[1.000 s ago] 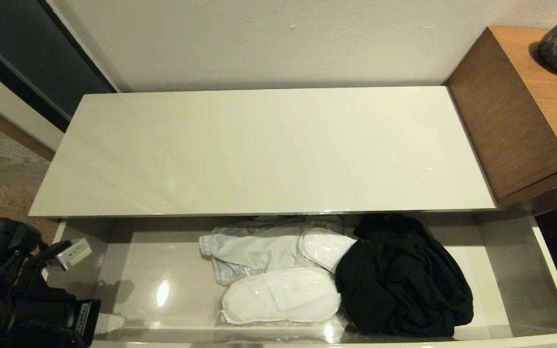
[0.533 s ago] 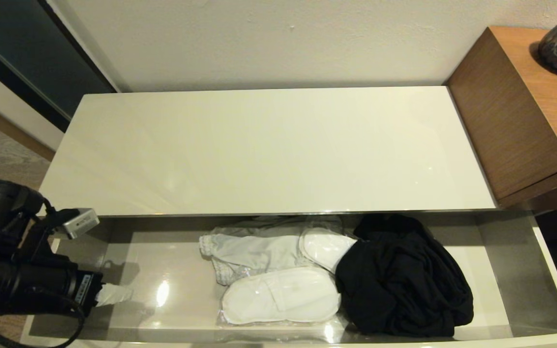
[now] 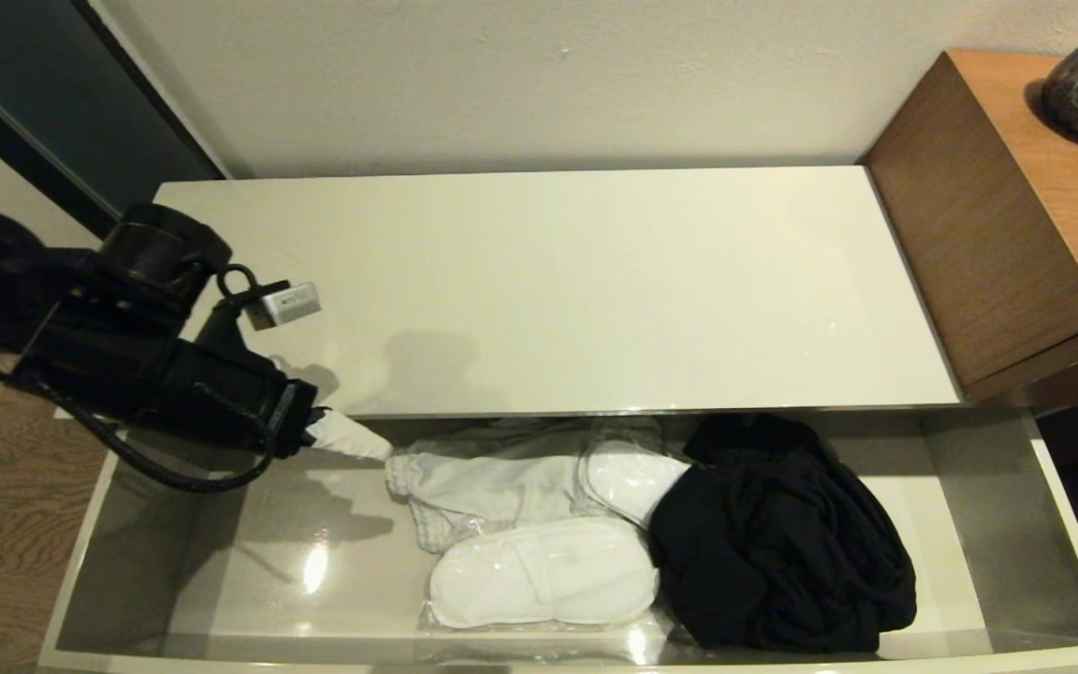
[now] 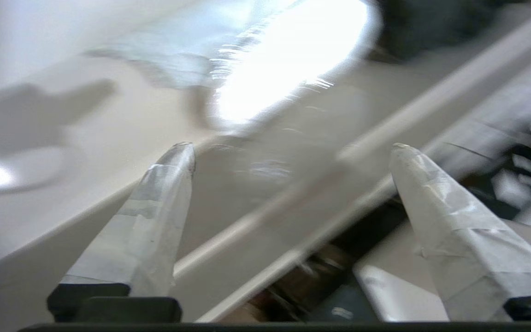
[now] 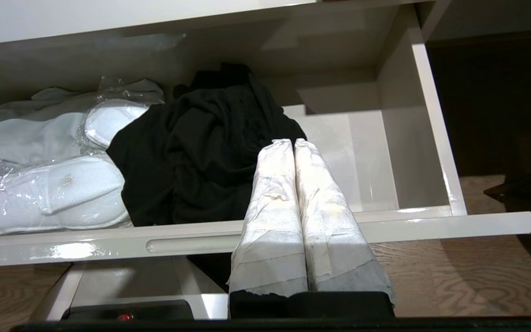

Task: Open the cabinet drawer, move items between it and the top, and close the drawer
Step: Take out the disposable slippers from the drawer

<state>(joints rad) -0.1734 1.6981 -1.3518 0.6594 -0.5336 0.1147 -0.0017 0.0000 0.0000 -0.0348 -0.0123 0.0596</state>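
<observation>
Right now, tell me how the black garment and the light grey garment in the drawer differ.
The black garment is bunched in a tall heap toward the drawer's right; the light grey garment lies flatter, nearer the middle. The black garment sits on top, uncovered; the light grey garment is partly under the wrapped slippers. The open left gripper is beside the grey one only. Both lie inside the open drawer.

Drawer [image 3: 127, 562] left end bare – garments [image 3: 773, 543] crowd right.

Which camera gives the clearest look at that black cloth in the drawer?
The head view: the whole black garment lies unobstructed. In the right wrist view the shut fingers cover part of it. The left wrist view shows only a small, blurred part of it at the top edge.
</observation>
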